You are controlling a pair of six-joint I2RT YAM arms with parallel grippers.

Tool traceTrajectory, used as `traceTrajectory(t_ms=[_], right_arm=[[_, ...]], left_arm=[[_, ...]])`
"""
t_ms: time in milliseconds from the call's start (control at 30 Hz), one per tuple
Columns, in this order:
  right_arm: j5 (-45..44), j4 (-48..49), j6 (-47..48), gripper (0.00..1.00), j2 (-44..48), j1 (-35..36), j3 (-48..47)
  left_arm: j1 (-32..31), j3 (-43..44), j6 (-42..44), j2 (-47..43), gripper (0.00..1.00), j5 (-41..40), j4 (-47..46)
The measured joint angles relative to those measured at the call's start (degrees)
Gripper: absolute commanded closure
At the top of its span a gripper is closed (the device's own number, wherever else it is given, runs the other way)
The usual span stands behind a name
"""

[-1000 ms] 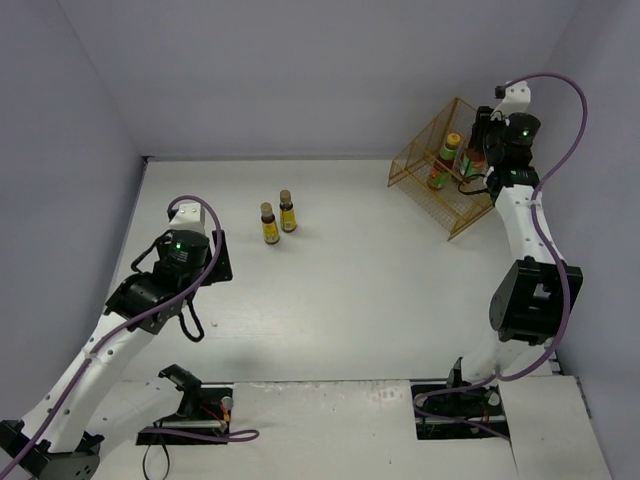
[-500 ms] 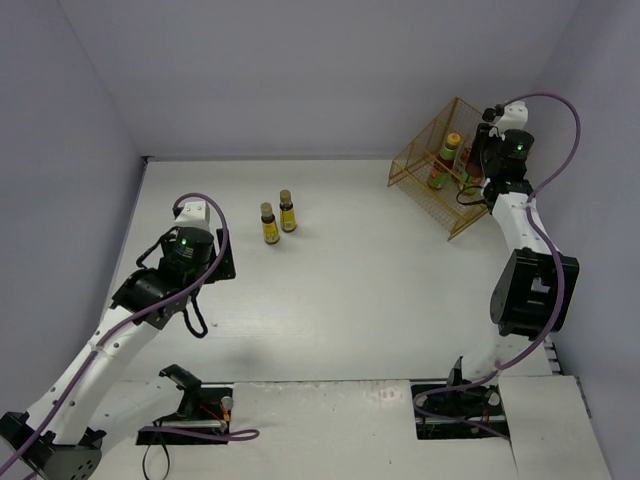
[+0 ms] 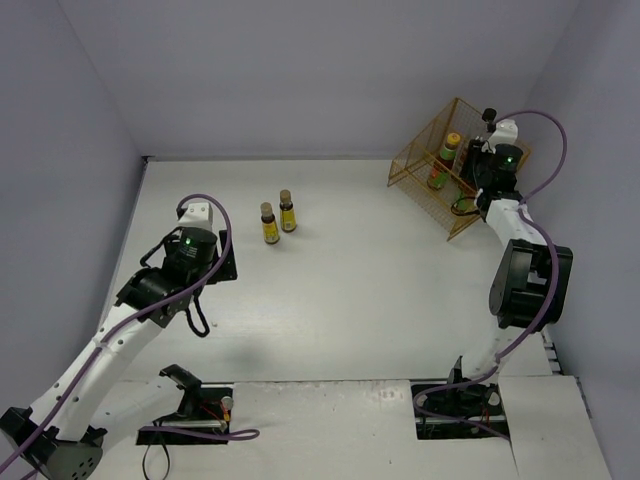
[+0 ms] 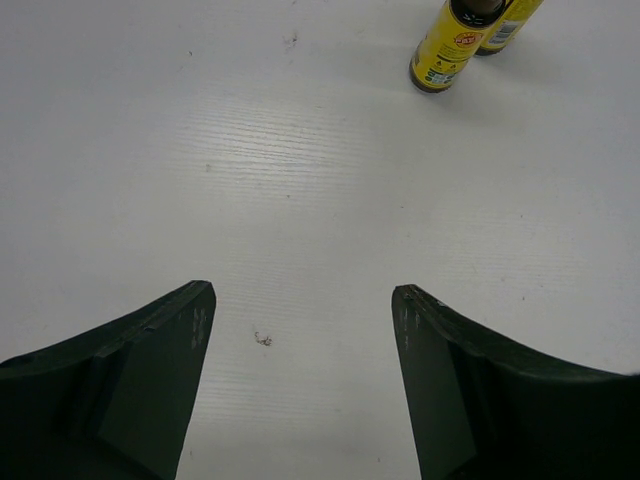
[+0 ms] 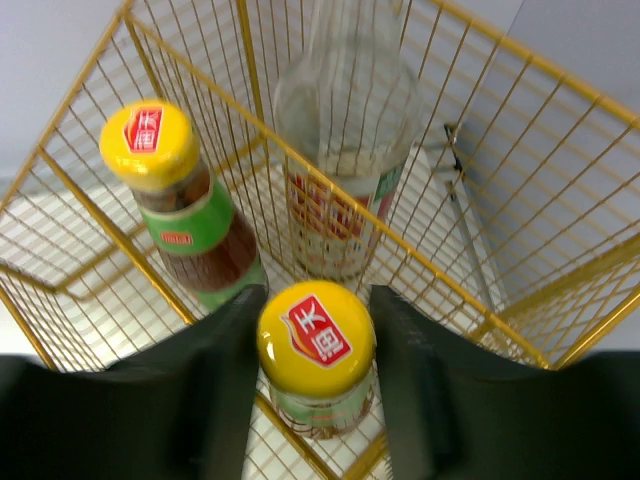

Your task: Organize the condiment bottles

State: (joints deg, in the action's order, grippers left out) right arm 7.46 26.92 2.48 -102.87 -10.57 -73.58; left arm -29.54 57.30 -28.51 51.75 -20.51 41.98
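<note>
My right gripper reaches into the gold wire basket at the back right, its fingers closed on the cap of a dark red yellow-capped bottle. The second yellow-capped bottle and the taller clear bottle with a white-red label stand in the basket behind it. Two short brown yellow-labelled bottles stand side by side on the table at mid left. My left gripper is open and empty, short of them; they show at the top of the left wrist view.
The basket stands close to the right wall and the back wall. The white table runs between the brown bottles and the basket. Cable mounts sit at the near edge.
My right arm has reached down into the basket. My left arm has shifted slightly forward toward the brown bottles.
</note>
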Motion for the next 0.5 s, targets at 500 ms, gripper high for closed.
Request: traceTrajectory(t_ms=[500], right_arm=[[3.28, -1.90, 0.04, 0.27, 8.81, 1.62, -0.02]], left_arm=[[0.00, -0.96, -0.17, -2.99, 0.29, 0.13, 0.15]])
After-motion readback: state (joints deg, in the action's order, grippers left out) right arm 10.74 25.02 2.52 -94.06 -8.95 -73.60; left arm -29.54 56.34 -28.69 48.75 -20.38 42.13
